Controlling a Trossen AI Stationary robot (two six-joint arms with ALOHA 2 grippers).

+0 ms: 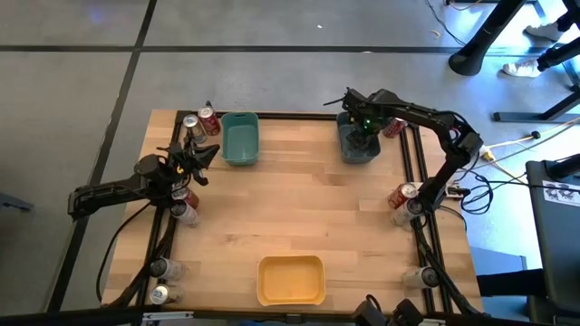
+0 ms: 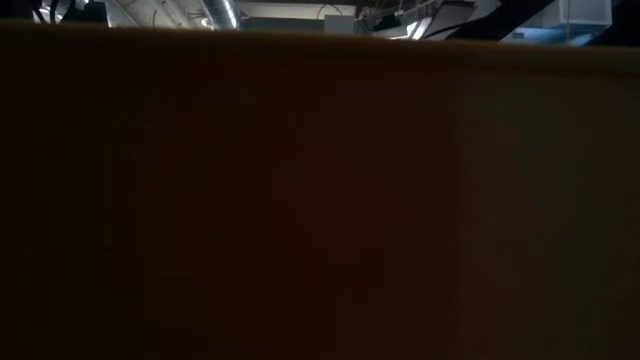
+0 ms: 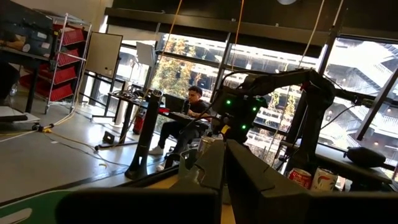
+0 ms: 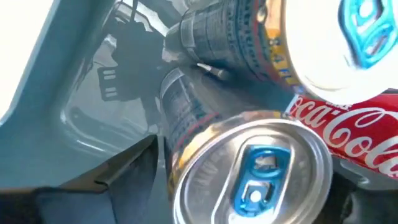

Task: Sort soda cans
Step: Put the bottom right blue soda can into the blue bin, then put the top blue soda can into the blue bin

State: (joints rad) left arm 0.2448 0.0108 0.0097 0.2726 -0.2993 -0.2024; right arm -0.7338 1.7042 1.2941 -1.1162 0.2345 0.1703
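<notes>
Soda cans stand in small groups along the table's edges: two at the far left corner, two at the left edge, two at the near left, two at the right edge. My right gripper hangs over the grey bin, open. Its fingers stand on either side of a silver-topped can that stands tilted beside another silver-topped can in the bin. My left gripper hovers by the left edge, shut and holding nothing. My right gripper points down into the grey bin with a finger beside the silver-topped can's rim. Whether the fingers touch the can, I cannot tell.
A teal bin sits at the far edge and a yellow bin at the near edge; the yellow bin's wall fills the low view. One can stands near the right corner. A person sits beyond the table.
</notes>
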